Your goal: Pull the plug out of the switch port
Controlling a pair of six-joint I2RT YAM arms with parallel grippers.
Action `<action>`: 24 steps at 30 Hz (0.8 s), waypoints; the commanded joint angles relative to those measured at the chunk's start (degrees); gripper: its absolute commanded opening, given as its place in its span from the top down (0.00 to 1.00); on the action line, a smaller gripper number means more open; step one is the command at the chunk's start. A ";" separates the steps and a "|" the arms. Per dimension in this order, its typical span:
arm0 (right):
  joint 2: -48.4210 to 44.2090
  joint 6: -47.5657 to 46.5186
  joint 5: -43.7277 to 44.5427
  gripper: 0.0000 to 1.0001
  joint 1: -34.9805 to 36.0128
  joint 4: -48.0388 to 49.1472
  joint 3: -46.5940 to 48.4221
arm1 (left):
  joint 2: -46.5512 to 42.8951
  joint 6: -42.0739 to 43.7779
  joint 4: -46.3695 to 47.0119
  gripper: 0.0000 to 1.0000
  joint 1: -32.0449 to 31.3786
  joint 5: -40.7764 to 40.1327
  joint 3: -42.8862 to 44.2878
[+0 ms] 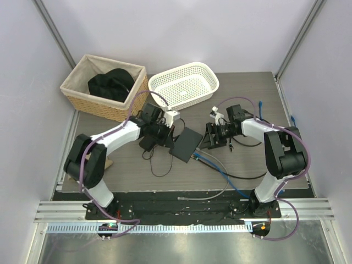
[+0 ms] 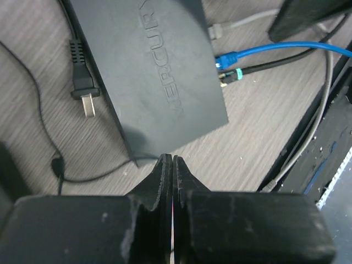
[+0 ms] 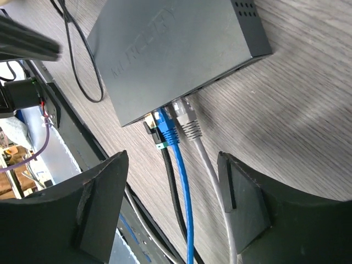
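Your two hands flank the switch (image 1: 186, 144) at mid-table (image 1: 253, 91).
Your left hand (image 2: 172, 160) is pressed together, empty, beside it; your right hand (image 3: 171, 165) is spread apart near the blue plug (image 3: 166, 129) and grey plug (image 3: 187, 118), both seated in its ports.

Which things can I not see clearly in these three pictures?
- Right wrist view: sockets of the switch are hidden behind the plugs.
- Top view: the plugs are too small to tell apart.
- Left wrist view: the blue cable is cut off by the right edge.
- Top view: the black thing in the wicker basket is unclear.
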 commanded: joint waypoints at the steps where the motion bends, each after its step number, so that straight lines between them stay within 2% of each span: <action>1: 1.62 -2.15 -0.30 0.27 0.25 0.19 2.05 | 3.16 -3.79 4.79 1.00 -0.66 1.79 2.84; 7: 5.83 -3.56 -2.31 0.31 0.16 0.45 4.43 | 7.30 -2.21 5.58 1.00 -1.80 -3.04 1.71; 14: 8.92 -0.57 -5.66 0.32 0.16 4.67 3.20 | 9.32 0.42 3.64 1.00 -2.06 -7.17 0.39; 24: 12.96 1.36 -6.54 0.37 0.08 7.23 1.71 | 10.73 2.10 2.33 1.00 -2.85 -7.97 1.88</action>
